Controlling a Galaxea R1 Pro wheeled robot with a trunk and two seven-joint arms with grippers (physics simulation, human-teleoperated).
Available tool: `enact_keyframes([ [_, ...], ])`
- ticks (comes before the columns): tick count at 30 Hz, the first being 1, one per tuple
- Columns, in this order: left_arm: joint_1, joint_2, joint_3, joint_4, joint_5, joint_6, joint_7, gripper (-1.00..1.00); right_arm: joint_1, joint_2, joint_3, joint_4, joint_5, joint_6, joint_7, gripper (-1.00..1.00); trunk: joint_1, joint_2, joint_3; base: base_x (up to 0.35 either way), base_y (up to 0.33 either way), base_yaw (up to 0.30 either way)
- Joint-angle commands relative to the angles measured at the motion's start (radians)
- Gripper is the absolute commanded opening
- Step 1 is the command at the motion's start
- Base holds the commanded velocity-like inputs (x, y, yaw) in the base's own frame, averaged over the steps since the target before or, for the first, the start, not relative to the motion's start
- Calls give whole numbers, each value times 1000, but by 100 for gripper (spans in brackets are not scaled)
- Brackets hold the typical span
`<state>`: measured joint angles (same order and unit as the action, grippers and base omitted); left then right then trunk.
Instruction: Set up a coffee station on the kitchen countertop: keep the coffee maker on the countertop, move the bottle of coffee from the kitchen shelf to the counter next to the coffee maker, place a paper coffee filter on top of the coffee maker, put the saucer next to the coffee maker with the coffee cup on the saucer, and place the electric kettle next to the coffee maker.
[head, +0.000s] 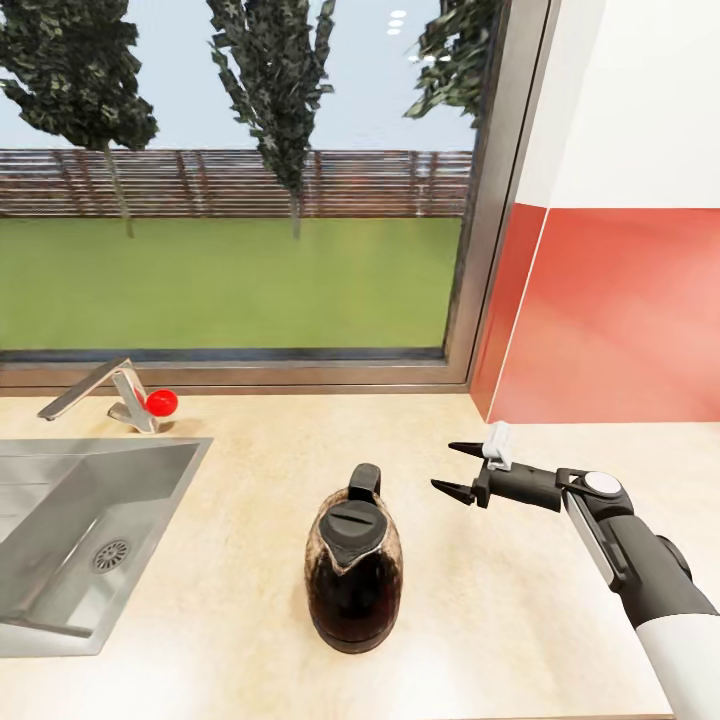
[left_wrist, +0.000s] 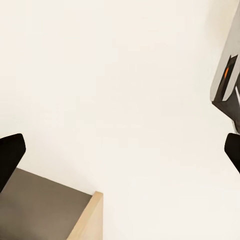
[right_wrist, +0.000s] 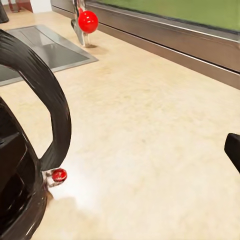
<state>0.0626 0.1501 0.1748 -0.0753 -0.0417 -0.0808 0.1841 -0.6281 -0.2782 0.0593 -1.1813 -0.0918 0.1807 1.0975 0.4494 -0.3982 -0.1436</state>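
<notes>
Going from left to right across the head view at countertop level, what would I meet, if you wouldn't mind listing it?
Sink → faucet with red knob → electric kettle → right end effector, open beside the kettle.

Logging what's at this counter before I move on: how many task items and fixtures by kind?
Electric kettle: 1
Sink: 1
Faucet: 1
Robot right hand, open, beside the kettle: 1
Total: 4
</notes>
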Motion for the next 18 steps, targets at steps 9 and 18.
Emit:
enact_keyframes([
  [9,0,-1,6,-1,-4,-2,1,100,-1,0,2,0,-9,10,1,100,1,-2,-2,15,40,0],
  [18,0,-1,6,-1,-4,-2,0,100,-1,0,2,0,-9,10,1,100,1,-2,-2,8,19,0],
])
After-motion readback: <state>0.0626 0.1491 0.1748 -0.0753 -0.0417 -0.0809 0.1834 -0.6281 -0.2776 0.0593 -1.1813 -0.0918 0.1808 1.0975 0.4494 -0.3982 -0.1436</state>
